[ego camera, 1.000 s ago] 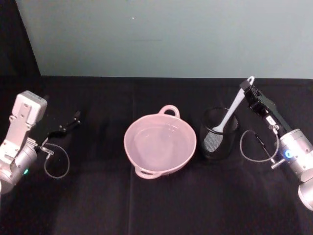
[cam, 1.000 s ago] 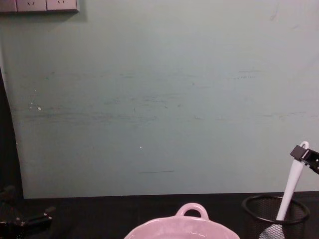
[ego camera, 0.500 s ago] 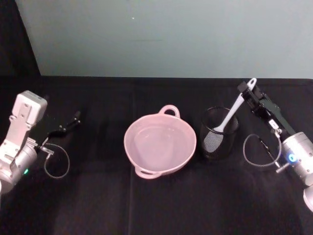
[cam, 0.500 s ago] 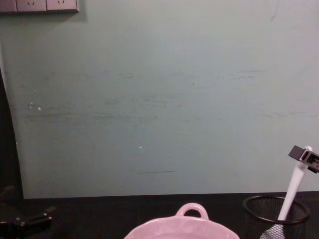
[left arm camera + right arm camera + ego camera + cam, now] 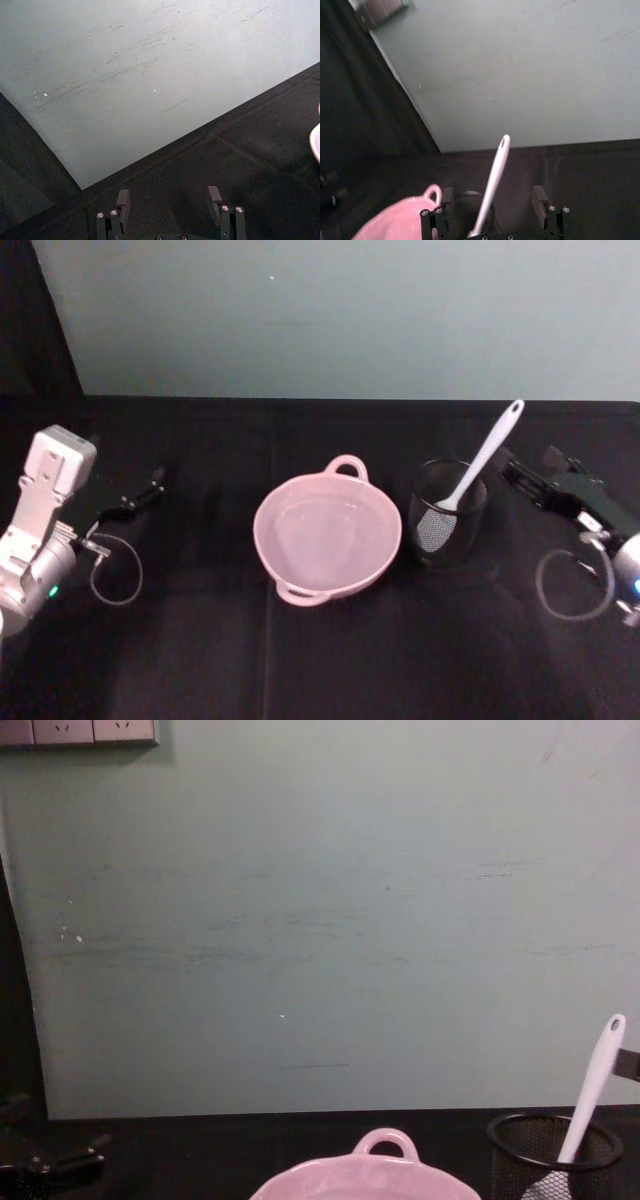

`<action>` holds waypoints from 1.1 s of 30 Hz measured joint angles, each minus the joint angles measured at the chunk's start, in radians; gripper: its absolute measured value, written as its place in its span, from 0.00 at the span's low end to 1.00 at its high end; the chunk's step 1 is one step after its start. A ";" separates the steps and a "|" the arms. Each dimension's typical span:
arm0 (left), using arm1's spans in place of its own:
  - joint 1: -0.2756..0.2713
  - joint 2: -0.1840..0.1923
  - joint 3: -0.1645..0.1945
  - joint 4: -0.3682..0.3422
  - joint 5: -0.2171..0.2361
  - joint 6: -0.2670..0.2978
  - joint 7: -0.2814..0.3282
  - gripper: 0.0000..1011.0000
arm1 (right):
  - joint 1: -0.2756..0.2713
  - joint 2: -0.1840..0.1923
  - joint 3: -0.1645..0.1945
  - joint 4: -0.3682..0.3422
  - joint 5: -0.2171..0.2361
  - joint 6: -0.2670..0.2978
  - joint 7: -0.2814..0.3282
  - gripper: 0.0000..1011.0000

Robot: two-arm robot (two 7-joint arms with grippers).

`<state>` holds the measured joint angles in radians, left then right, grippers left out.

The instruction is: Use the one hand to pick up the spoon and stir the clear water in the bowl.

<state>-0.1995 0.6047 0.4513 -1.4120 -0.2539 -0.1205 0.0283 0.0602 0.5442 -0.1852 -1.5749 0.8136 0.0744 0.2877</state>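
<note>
A black cloth-covered table (image 5: 320, 660) carries the pink bowl (image 5: 327, 533) at centre, water (image 5: 325, 530) showing as faint glints inside; just right of it stands a black wire-mesh cup (image 5: 447, 515) with the white spoon (image 5: 482, 459) leaning in it, untouched; the right gripper (image 5: 512, 472) sits near the cup's right side, fingers spread wide; the left gripper (image 5: 169, 201), parked far left, is likewise wide apart.

We see the spoon (image 5: 483, 459) leaning in the black mesh cup (image 5: 447, 515), its handle rising toward the right with open air around its top. The right gripper (image 5: 520, 476), fingers spread, sits just right of that handle. The pink bowl (image 5: 327, 536) stands just left of the cup; the black tablecloth (image 5: 200, 640) in front lies bare.
</note>
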 joint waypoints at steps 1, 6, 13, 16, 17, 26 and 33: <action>0.000 0.000 0.000 0.000 0.000 0.000 0.000 1.00 | -0.010 0.014 0.005 -0.016 -0.004 0.012 -0.007 0.99; 0.000 0.000 0.000 0.000 0.000 0.000 0.000 1.00 | -0.054 0.082 0.034 -0.086 -0.032 0.084 -0.051 0.99; 0.000 0.000 0.000 0.000 0.000 0.000 0.000 1.00 | -0.051 0.089 0.042 -0.060 -0.094 0.096 -0.089 0.99; 0.000 0.000 0.000 0.000 0.000 0.000 0.000 1.00 | -0.021 0.060 0.026 0.008 -0.139 0.031 -0.081 0.99; 0.000 0.000 0.000 0.000 0.000 0.000 0.000 1.00 | -0.012 0.052 0.022 0.026 -0.150 0.012 -0.077 0.99; 0.000 0.000 0.000 0.000 0.000 0.000 0.000 1.00 | 0.142 -0.038 -0.045 0.278 -0.285 -0.170 -0.016 0.99; 0.000 0.000 0.000 0.000 0.000 0.000 0.000 1.00 | 0.217 -0.065 -0.092 0.366 -0.405 -0.216 -0.030 0.99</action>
<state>-0.1995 0.6047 0.4514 -1.4120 -0.2539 -0.1205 0.0283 0.2767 0.4793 -0.2777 -1.2090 0.4087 -0.1414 0.2578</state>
